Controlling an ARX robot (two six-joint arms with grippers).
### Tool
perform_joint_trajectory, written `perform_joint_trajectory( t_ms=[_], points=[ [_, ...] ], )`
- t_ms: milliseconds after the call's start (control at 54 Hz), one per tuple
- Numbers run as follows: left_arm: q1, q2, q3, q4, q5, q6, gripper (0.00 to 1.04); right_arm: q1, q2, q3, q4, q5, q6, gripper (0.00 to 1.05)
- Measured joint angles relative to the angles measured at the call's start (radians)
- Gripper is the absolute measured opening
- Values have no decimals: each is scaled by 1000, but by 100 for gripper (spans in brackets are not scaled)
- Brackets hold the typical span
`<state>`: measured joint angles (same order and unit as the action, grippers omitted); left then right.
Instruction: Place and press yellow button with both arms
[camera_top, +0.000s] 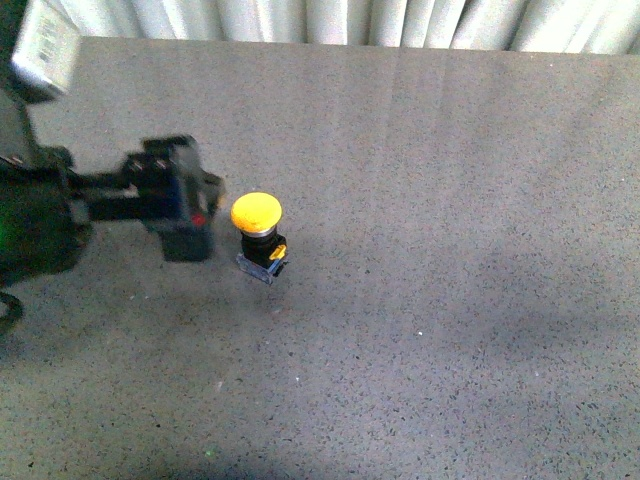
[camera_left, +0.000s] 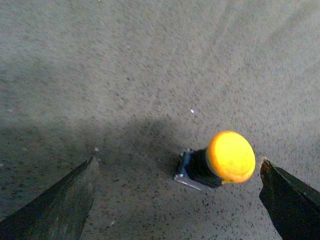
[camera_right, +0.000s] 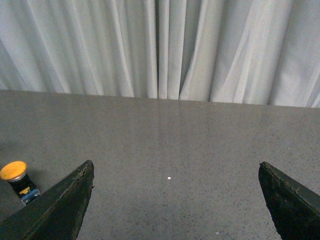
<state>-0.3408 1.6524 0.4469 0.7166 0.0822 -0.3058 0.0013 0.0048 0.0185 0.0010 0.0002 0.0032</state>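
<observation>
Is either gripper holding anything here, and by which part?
Nothing is held. The button stands free on the table beside the open left gripper; the right gripper is open and empty.

Grey speckled table (camera_top: 450, 330), yellow button (camera_top: 257, 225) standing upright on it, left of centre

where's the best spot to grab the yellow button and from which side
Grip the yellow button by its black body under the cap, coming from the side: it stands upright, the domed cap would likely slip, and the open left claw sits beside it.
</observation>
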Motion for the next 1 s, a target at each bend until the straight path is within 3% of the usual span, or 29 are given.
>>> perform_joint_trajectory(
  t_ms=[167,204,296,426,481,519,574,648,685,778,1000],
  points=[
    [166,-159,19,-95,74,-34,96,0,0,0,0,0,0,96],
    [190,-180,20,-68,44,-11,93,0,0,0,0,0,0,96],
    [237,-238,-50,195,-131,132,77,0,0,0,0,0,0,96],
    [328,-447,-150,181,-93,247,53,0,0,0,0,0,0,96],
    [337,-498,-182,177,-91,266,44,-34,51,40,-106,-109,45,96],
    [338,-539,-213,167,-88,277,33,-119,216,139,-281,-258,83,96],
    [338,-573,-244,155,-79,285,22,-190,387,217,-281,-328,76,96],
    [339,-616,-278,135,-83,289,8,-219,586,314,-159,-330,33,96],
    [340,-650,-297,123,-84,288,1,-200,713,369,-84,-309,-14,96],
    [339,-724,-330,86,-82,294,1,-112,966,456,56,-259,-105,96],
    [340,-829,-394,58,-82,295,1,117,1388,662,154,-196,-192,96]
  ],
)
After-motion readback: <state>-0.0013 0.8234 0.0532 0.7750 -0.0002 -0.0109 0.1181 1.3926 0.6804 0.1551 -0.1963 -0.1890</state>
